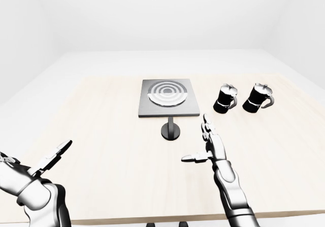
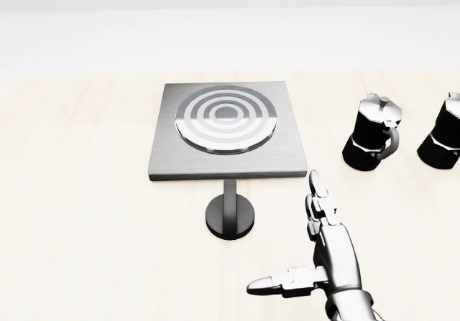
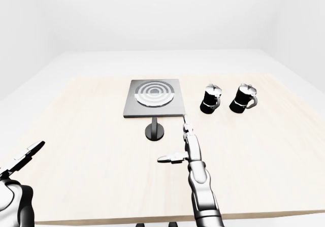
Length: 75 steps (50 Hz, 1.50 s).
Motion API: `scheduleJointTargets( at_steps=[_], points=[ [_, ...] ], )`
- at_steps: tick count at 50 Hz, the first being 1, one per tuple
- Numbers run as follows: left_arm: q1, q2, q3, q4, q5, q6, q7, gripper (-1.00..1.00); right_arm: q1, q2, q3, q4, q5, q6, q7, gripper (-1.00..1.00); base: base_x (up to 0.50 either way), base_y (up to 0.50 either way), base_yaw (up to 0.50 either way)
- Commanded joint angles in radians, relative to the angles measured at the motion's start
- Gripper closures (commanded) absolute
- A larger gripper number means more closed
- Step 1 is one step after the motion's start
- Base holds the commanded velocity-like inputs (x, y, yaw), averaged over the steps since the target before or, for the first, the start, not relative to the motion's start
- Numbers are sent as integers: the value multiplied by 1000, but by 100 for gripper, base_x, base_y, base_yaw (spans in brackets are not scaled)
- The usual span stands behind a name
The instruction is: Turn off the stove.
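The stove is a grey square plate with a ringed burner in the middle of the head view. Its black round knob with a straight handle lies just below the plate's lower edge. My right hand is open, fingers spread, below and right of the knob and not touching it; its thumb points left. My left hand is open low at the left of the left-eye view, far from the stove.
Two black moka pots stand on the pale wooden table to the right of the stove. The table's near edge runs along the bottom of the eye views.
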Motion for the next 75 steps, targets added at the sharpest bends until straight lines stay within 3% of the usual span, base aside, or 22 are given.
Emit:
scheduleJointTargets(
  at_steps=[1,2,4,6,30,33,36,38,48,49,58,75],
  points=[
    [-3,3,0,11,3,-11,34,-100,10,4,20,-9,-42,6,-6,-100,0,0,0],
    [6,-3,8,2,-4,-30,33,-100,16,4,26,-23,-58,11,-10,-100,0,0,0],
    [9,-6,10,1,-7,-32,31,-100,11,5,28,-18,-66,13,-12,-100,0,0,0],
    [4,-4,9,13,-7,-32,30,-100,8,6,33,-26,-78,25,-13,-100,0,0,0],
    [-2,3,1,20,-7,-32,39,-100,4,7,32,-16,-89,17,-17,-100,0,0,0],
    [-3,2,-2,28,-3,-32,40,-100,11,5,33,-35,-101,34,-20,-100,0,0,0],
    [1,1,-3,30,0,-32,39,-100,37,8,42,-62,-106,25,-17,-100,0,0,0],
    [2,1,1,22,1,-32,45,-100,38,5,52,-58,-137,0,-33,-100,0,0,0],
    [-3,6,-5,36,-2,-32,42,-100,18,25,99,-71,-184,52,-26,-100,0,0,0],
    [3,0,-4,36,1,-32,42,-100,34,44,154,-121,-230,79,-34,-100,0,0,0],
    [-1,1,-3,44,2,-32,41,-100,15,55,195,-125,-248,105,-40,-100,0,0,0],
    [2,1,-3,43,-3,-32,41,-100,-15,67,209,-52,-258,73,-40,-100,0,0,0]
  ],
)
